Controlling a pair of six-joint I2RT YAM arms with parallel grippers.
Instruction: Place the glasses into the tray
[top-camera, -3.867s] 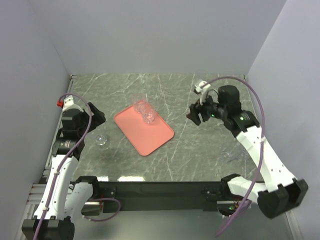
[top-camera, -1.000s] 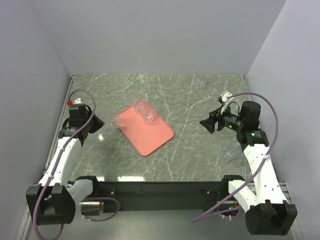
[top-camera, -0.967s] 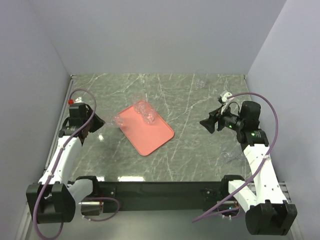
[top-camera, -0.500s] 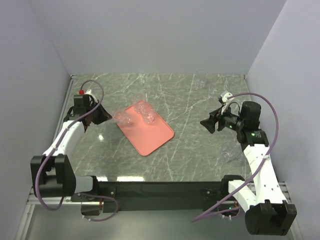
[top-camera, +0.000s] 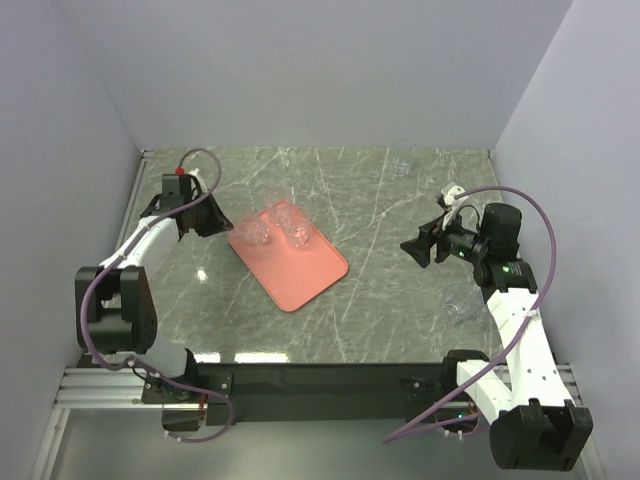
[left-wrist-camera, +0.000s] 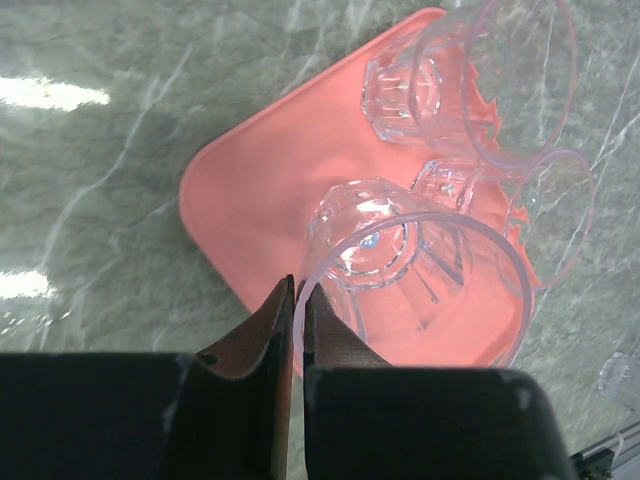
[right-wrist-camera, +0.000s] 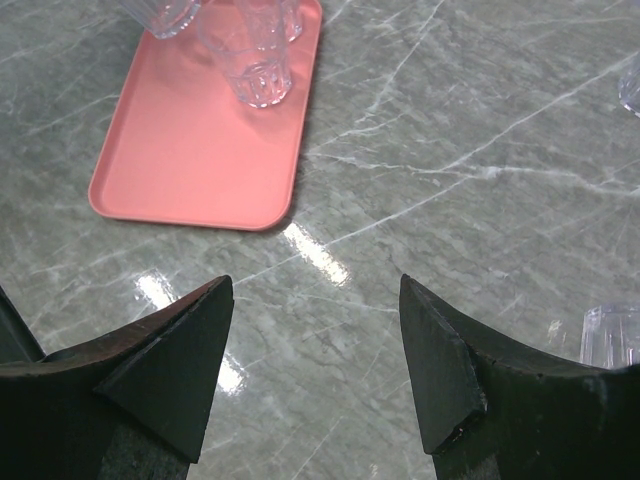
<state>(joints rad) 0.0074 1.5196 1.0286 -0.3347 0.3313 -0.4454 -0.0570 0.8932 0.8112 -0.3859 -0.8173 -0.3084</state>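
At far left, left gripper (left-wrist-camera: 297, 300): fingers pinching the rim of one clear glass (left-wrist-camera: 400, 262), held tilted over the left corner of the salmon-pink tray (top-camera: 300, 272). On the tray's far corner: two more glasses (top-camera: 291, 222). Right of the tray, right gripper (top-camera: 413, 246): fingers spread, empty, above the marble tabletop (top-camera: 380, 310). Far right: a loose glass (right-wrist-camera: 610, 335) on the tabletop.

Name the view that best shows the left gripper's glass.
Left wrist: the held glass is large, rim pinched by the left gripper over the tray. Top external shows a faint blur; right wrist crops it.
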